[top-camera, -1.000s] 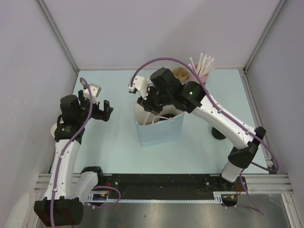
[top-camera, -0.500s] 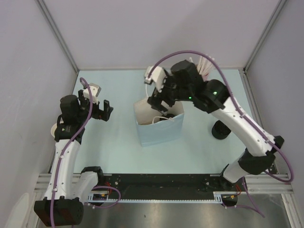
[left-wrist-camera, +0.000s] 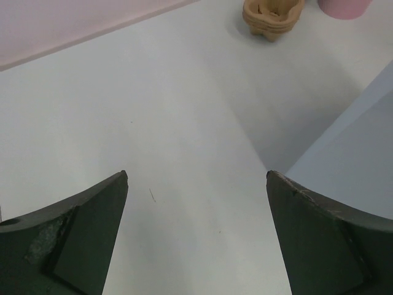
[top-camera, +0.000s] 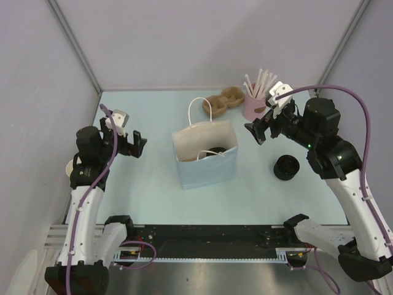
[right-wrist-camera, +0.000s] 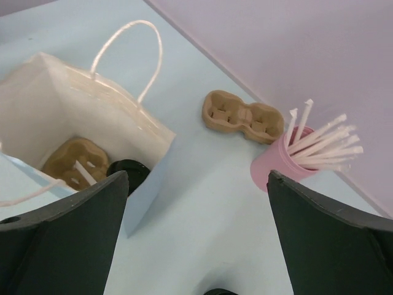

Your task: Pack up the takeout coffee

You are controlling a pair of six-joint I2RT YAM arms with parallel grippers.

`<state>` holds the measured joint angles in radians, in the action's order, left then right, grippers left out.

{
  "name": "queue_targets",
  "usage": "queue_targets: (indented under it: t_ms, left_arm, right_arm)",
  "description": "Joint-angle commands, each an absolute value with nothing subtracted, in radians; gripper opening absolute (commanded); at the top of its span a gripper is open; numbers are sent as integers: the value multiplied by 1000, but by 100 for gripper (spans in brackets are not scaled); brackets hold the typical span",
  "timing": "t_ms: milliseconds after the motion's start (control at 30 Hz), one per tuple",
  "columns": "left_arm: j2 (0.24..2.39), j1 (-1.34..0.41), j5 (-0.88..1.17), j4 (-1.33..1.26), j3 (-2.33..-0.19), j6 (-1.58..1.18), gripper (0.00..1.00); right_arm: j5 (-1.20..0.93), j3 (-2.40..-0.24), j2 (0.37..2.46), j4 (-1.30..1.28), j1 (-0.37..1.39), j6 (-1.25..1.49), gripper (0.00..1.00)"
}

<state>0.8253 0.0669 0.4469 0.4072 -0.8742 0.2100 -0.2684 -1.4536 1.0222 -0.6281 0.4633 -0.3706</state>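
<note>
The takeout coffee (right-wrist-camera: 127,174) stands inside the light blue paper bag (top-camera: 209,169); only its black lid (top-camera: 215,151) shows. Beside it in the bag lies a brown carrier (right-wrist-camera: 72,162) with a white straw on it. My right gripper (top-camera: 263,125) hangs open and empty to the right of the bag, above the table between the bag and the pink cup; the right wrist view (right-wrist-camera: 198,175) shows nothing between its fingers. Well left of the bag, my left gripper (top-camera: 126,139) is open with only bare table between its jaws (left-wrist-camera: 196,176).
A pink cup of white straws (top-camera: 254,107) and a brown cup carrier (top-camera: 222,101) sit at the back. A small stack of black lids (top-camera: 285,167) lies right of the bag. A pale cup rim (top-camera: 71,167) peeks out behind the left arm. The bag's white back handle stands up; the front one is folded down.
The right gripper has risen out of the bag and swung back to the right, opening its jaws on the way. The lidded cup stays in the bag. The left arm has not moved.
</note>
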Motion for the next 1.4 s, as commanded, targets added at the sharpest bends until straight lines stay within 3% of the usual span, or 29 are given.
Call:
queue_targets:
  t_ms: [0, 333, 733, 967, 1367]
  left_arm:
    - [750, 75, 420, 292, -841, 149, 99]
    - [664, 75, 459, 354, -952, 248, 100]
    - [706, 75, 560, 235, -1138, 83, 99]
    - [755, 75, 621, 166, -1212, 14, 99]
    - [776, 75, 331, 31, -1059, -38, 99]
  right_arm:
    - [-285, -1352, 951, -450, 387, -341, 100]
    - [-120, -1207, 989, -267, 210, -265, 100]
    - [90, -1143, 1017, -155, 209, -216, 100]
    - [103, -1052, 983, -75, 209, -207, 100]
    - [133, -1005, 969, -8, 236, -144, 100]
